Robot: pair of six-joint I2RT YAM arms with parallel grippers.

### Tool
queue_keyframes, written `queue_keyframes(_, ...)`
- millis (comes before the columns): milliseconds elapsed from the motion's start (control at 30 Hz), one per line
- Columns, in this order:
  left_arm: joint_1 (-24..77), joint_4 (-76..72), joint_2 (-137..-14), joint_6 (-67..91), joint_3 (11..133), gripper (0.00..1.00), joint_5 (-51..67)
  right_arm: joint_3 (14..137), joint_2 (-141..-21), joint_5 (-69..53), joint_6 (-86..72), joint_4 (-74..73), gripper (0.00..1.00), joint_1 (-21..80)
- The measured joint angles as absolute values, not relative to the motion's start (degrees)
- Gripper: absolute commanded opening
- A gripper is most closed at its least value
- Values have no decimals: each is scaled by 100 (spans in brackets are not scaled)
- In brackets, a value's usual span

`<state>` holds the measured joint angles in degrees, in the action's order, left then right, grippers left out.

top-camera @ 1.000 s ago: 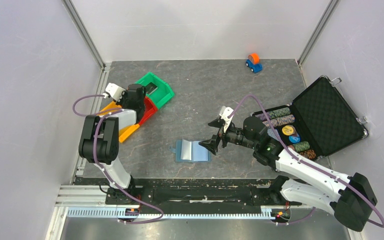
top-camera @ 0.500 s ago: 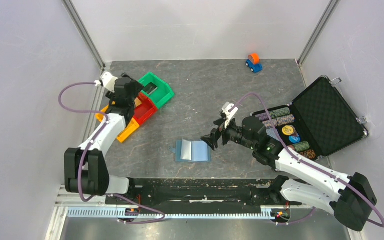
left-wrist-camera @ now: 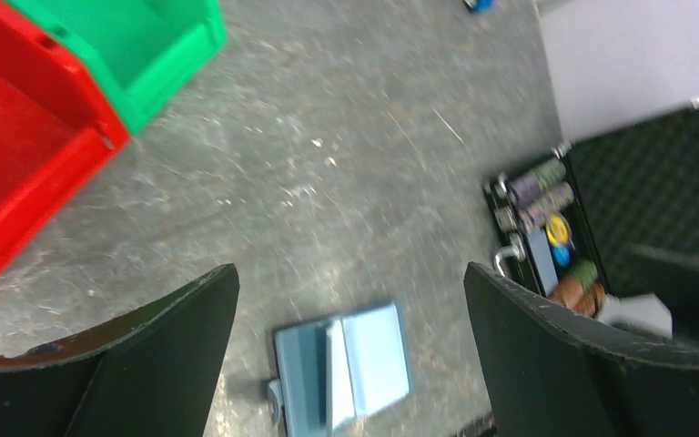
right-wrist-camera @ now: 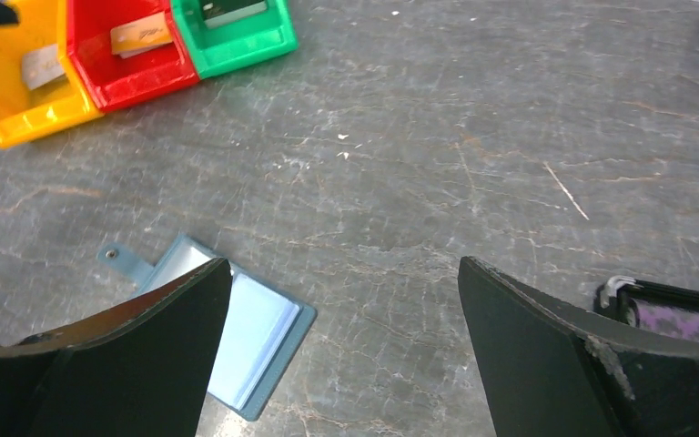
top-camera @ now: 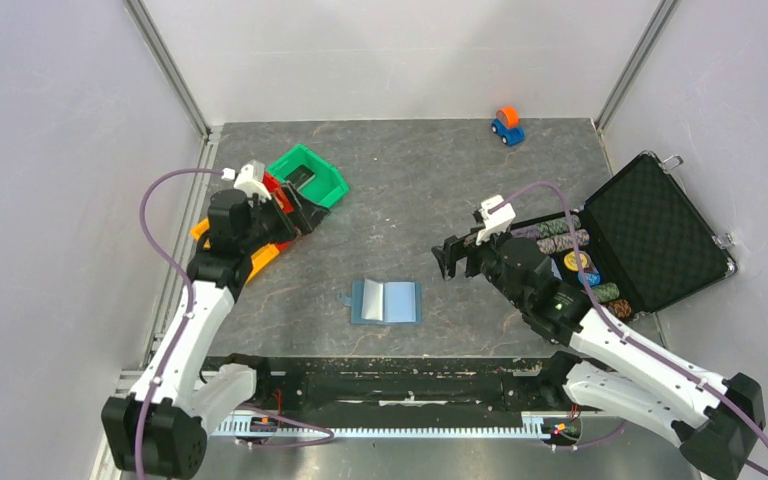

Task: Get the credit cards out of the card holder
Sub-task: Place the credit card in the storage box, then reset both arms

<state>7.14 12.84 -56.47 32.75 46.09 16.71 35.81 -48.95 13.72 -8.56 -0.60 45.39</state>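
card holder (top-camera: 385, 302) lies open and flat mid-table, apart from left gripper (left-wrist-camera: 350, 270) and right gripper (right-wrist-camera: 343, 264), both agape and empty; probably light, floppy, prone to sliding, so pin one leaf before pulling at a slot.

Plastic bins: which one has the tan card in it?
The red bin, in the middle between the yellow bin and the green bin. It holds the tan card; the yellow one's whitish card is paler.
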Motion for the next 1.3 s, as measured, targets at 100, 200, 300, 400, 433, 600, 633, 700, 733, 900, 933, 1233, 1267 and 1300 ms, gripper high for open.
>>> queue_keyframes(100,742,1420,-5210,3085,4410,100,2292,3581,-4748,1599,-982,-165,98,4536)
queue_keyframes(200,794,1424,-4856,2971,4187,100,2836,3577,-4742,1765,-1219,-292,98,4536)
queue_keyframes(300,1033,1365,-4709,2921,3951,100,3256,3570,-4742,1876,-1450,-414,98,4534)
queue_keyframes(400,1634,1393,-4762,2875,3903,100,3264,3500,-4724,1999,-1614,-454,98,4534)
queue_keyframes(433,1922,1387,-4770,2860,3900,100,3229,3465,-4707,2053,-1664,-480,98,4534)
queue_keyframes(600,2495,1332,-4764,2825,3900,100,3190,3361,-4609,2309,-1835,-556,98,4534)
queue_keyframes(633,2493,1321,-4753,2823,3900,100,3162,3361,-4589,2335,-1850,-558,98,4532)
queue_keyframes(700,2493,1317,-4696,2818,3900,100,3151,3358,-4543,2394,-1872,-558,98,4530)
queue_keyframes(733,2493,1315,-4639,2818,3900,100,3142,3356,-4519,2421,-1885,-558,98,4530)
queue_keyframes(900,2493,1282,-4342,2812,3898,100,3041,3330,-4469,2528,-1903,-554,98,4530)
queue_keyframes(933,2493,1269,-4320,2810,3898,100,3028,3323,-4469,2543,-1905,-554,98,4530)
queue_keyframes(1233,2493,1243,-4254,2622,3898,100,2998,3284,-4497,2598,-1953,-528,98,4530)
queue_keyframes(1267,2493,1240,-4235,2600,3898,100,2987,3280,-4504,2602,-1959,-528,98,4530)
queue_keyframes(1300,2493,1240,-4219,2585,3898,100,2976,3275,-4506,2606,-1973,-526,98,4530)
